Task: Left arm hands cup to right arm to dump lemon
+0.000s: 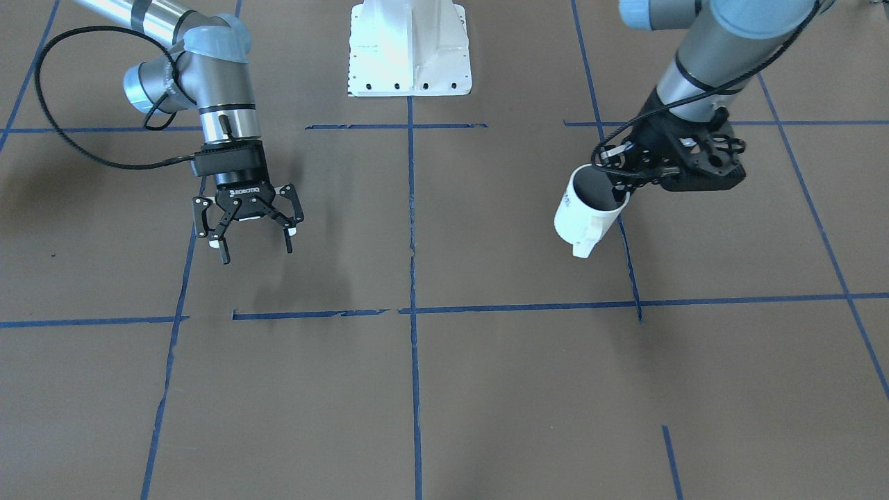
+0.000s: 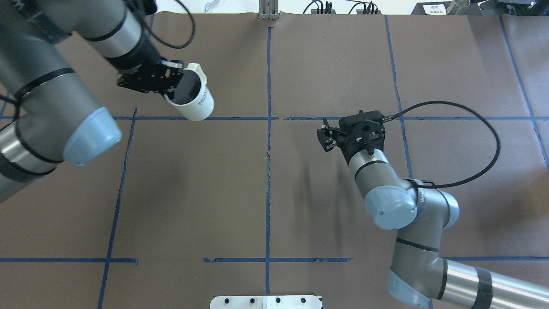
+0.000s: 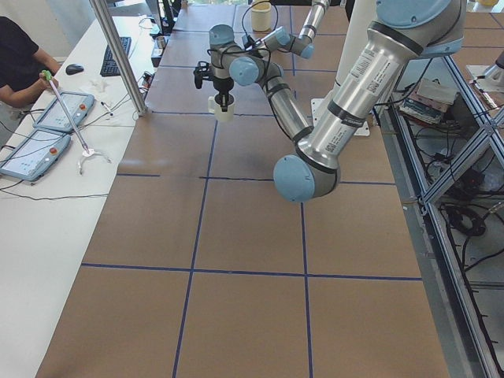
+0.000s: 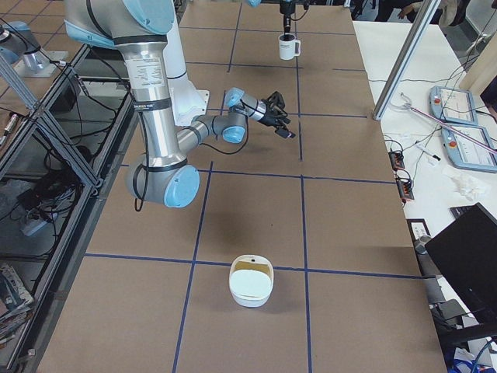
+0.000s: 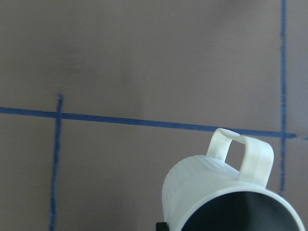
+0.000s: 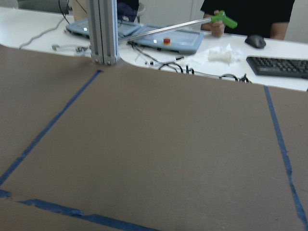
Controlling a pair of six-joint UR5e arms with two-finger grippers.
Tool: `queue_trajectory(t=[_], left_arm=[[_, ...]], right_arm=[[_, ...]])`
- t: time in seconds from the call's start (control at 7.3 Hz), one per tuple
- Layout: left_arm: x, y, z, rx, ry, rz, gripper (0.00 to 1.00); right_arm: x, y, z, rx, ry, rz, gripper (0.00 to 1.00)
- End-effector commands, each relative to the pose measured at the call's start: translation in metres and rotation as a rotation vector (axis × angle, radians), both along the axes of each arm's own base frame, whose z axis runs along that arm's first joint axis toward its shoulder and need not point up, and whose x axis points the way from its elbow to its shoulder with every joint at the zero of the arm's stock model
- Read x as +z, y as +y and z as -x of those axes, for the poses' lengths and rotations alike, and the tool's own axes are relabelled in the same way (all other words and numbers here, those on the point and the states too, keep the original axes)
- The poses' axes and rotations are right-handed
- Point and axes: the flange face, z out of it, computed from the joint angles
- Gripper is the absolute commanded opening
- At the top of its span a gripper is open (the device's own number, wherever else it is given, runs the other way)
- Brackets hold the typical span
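L gripper [image 1: 620, 186] grips cup [image 1: 582, 221] rim; inside too dark.

the table [image 1: 528, 403] was covered in brown paper and marked into large squares by blue tape [image 1: 412, 229]. a white base [image 1: 410, 52] stood on it at top centre of the front view. in the right-side view a white bowl [image 4: 251, 286] sat at lower centre, touching a tape line.

White cup [image 1: 587, 215], dark inside, dark lettering. Brown table [image 1: 521, 403] gridded with blue tape [image 1: 415, 389]. Grey left arm [image 2: 43, 103] and right arm [image 2: 373, 166], pale blue caps.
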Motion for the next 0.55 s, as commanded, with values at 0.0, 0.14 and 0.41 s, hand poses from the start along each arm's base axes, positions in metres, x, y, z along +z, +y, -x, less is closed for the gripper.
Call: queue_trajectory(t=[0.0,0.14,0.41], left_arm=[[0.109,0.023,0.081,0.071,-0.035,0.001,0.0],[0.16,0.04,0.096,0.099,-0.073,0.057,0.0],[0.212,0.051,0.111,0.086,-0.088,0.097,0.02]], right_arm=[[0.037,-0.018,-0.067,-0.11,-0.007,0.136,1.0],[0.046,-0.044,-0.118,-0.199,-0.068,0.243,1.0],[0.068,-0.075,-0.204,-0.281,-0.138,0.5,1.0]])
